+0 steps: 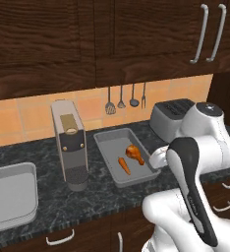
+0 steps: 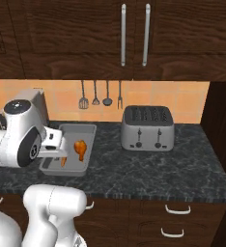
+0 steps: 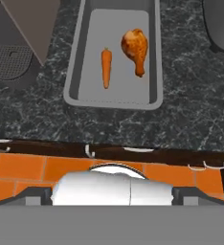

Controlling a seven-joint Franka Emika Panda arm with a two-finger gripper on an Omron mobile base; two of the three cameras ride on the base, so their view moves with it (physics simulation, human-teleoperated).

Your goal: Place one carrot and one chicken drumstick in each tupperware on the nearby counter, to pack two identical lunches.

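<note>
Even, flat rendered light; soft shadows; sharp, no glare.

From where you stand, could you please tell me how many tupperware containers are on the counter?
2. One tupperware sits between the coffee machine and the toaster, holding a carrot and a chicken drumstick. The other is at the counter's left end; its inside isn't fully visible.

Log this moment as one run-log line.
gripper: open, holding nothing | tupperware: holds carrot and drumstick | second tupperware: empty | counter
</note>
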